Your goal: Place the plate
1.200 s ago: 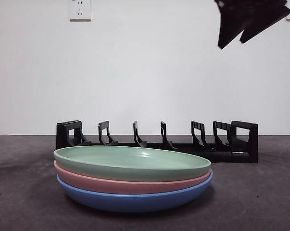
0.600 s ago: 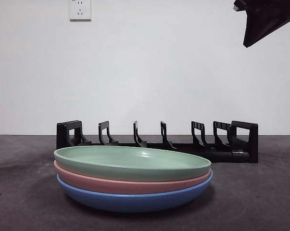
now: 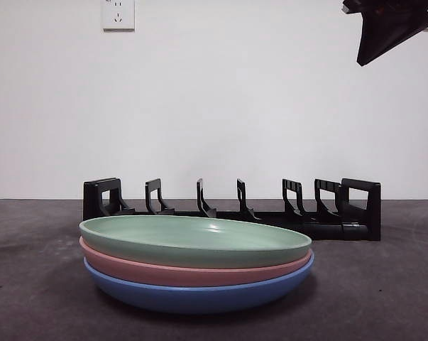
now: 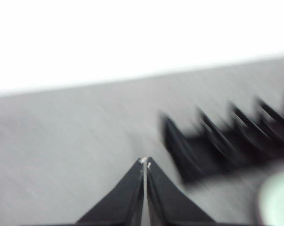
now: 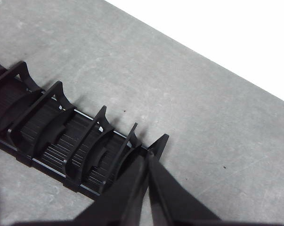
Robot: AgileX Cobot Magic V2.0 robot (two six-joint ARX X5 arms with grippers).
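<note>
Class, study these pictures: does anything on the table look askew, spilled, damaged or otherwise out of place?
One thing stands out. The green plate, pink plate and blue plate sit nested in an uneven stack on the table, the green and pink ones tilted down to the right. Behind them the black rack stands upright with none of its slots holding a plate. No spills or breakage show.

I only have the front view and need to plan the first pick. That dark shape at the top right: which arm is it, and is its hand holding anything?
Observer: It looks like the right hand; its wrist view looks down on the black rack. It is shut and holds nothing.
Operator: And the left hand?
Observer: The left hand is shut and empty too. Its view is blurred, with the rack and the green plate at one edge.
Operator: Anything in the rack slots?
Observer: The slots in the right wrist view hold no plate; green sits on pink, on blue.
</note>
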